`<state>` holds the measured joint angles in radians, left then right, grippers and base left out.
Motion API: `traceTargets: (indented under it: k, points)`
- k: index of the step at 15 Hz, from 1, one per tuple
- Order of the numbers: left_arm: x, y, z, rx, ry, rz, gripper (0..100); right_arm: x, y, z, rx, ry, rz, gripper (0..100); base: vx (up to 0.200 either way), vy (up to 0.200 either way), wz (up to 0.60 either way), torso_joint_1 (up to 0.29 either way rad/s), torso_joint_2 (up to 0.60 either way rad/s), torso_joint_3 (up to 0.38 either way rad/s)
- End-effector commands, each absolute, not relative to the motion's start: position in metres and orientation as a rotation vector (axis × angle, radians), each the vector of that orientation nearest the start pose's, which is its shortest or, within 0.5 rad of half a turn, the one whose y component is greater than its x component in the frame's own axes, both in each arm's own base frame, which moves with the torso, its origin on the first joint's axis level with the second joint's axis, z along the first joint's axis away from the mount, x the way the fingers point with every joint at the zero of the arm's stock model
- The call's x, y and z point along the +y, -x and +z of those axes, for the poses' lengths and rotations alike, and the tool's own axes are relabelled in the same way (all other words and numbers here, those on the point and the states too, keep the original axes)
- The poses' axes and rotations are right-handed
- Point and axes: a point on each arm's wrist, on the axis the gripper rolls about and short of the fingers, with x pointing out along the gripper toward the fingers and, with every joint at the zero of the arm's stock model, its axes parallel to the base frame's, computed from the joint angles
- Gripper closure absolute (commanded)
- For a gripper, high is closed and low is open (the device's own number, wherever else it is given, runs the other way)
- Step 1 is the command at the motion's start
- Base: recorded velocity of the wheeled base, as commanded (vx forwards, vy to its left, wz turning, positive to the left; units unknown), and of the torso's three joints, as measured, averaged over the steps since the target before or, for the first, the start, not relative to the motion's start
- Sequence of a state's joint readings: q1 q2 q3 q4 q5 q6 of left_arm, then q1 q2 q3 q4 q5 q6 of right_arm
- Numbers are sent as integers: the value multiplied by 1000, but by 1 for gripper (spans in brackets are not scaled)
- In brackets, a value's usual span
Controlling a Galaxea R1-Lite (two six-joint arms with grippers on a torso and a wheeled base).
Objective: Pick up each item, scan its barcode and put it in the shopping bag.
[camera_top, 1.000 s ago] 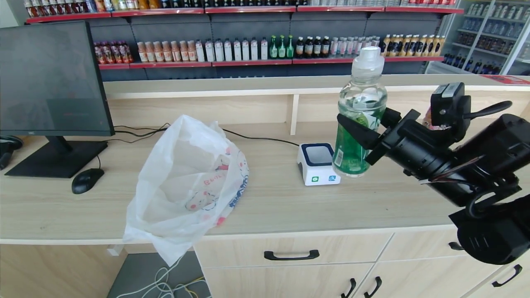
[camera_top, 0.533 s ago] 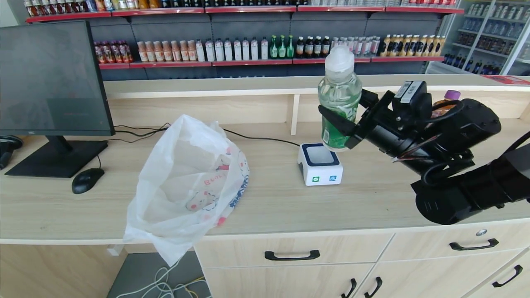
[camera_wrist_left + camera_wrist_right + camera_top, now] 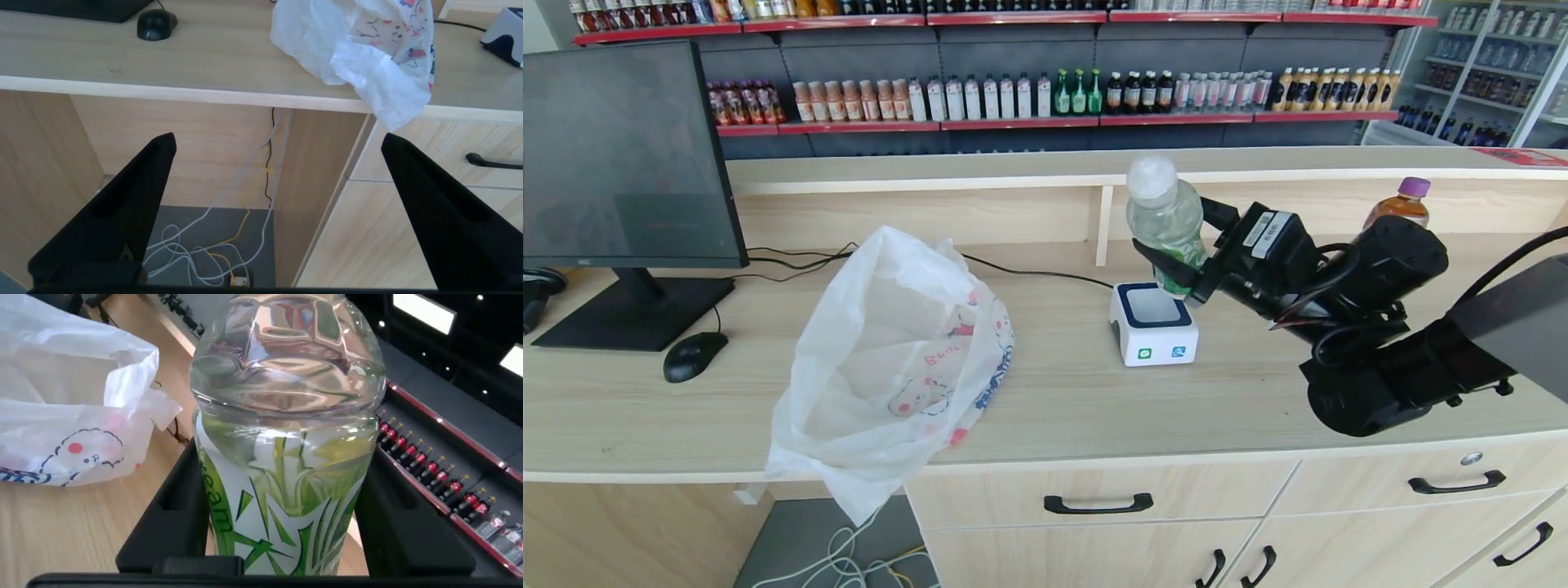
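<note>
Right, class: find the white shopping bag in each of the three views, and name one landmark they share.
Head view: the shopping bag slumps on the counter between mouse and scanner, spilling over the front edge.
Left wrist view: the shopping bag lies on the counter, beyond the open left gripper.
Right wrist view: the shopping bag lies past the held bottle.
Shared landmark: the counter.
</note>
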<state>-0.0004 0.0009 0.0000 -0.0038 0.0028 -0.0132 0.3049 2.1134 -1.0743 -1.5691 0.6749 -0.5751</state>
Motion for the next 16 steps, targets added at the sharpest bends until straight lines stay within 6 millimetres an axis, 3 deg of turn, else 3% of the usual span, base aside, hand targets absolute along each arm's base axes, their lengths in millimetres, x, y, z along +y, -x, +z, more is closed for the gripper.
traceTargets:
  k: [1,16]
  points:
    - [0,23,76,-6,15,3,0,128,-379,179,-776,632,786,100,0,0,0,0,0,0]
    - [0,23,76,-5,14,3,0,113,-394,164,-808,747,813,100,0,0,0,0,0,0]
